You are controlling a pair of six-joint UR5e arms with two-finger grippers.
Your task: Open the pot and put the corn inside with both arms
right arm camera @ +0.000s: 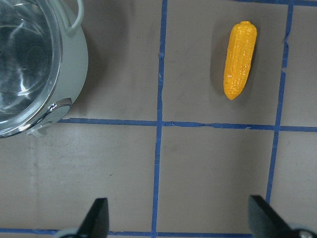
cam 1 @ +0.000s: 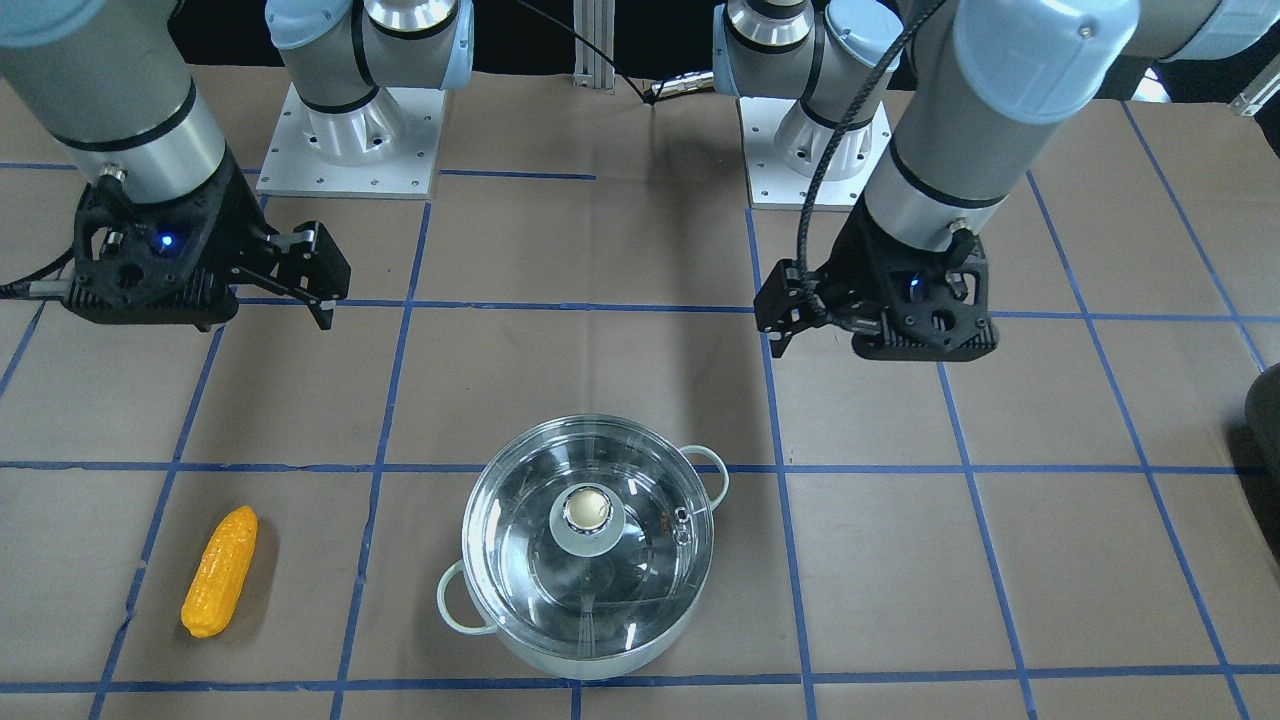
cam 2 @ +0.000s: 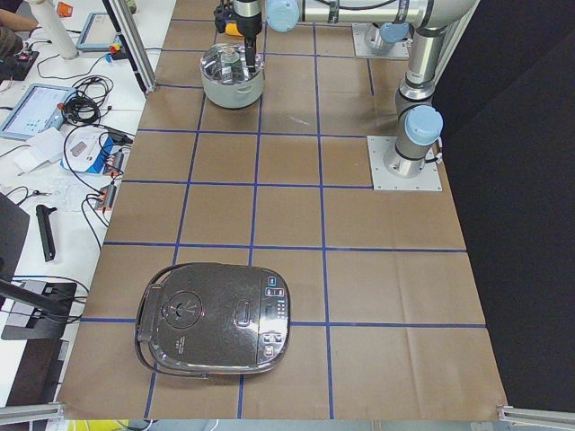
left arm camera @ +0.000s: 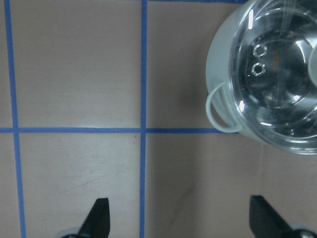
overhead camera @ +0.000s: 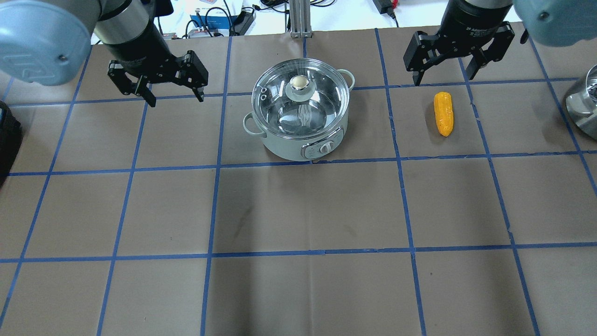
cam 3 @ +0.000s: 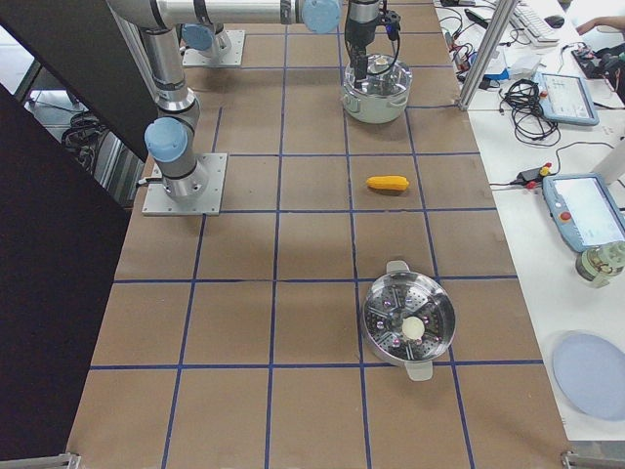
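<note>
Lidded pot (cam 1: 590,590) and corn (cam 1: 220,571) lie well apart on the table (cam 1: 1000,560).

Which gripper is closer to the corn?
The right gripper, open, on the same side of the pot as the corn; the left gripper hangs beyond the pot.

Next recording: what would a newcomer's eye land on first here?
The pale grey-white pot, its glass lid on, stands between the left gripper and the right gripper. Both grippers hover open, holding nothing. The yellow-orange corn lies alone on the brown paper, near the right gripper.
</note>
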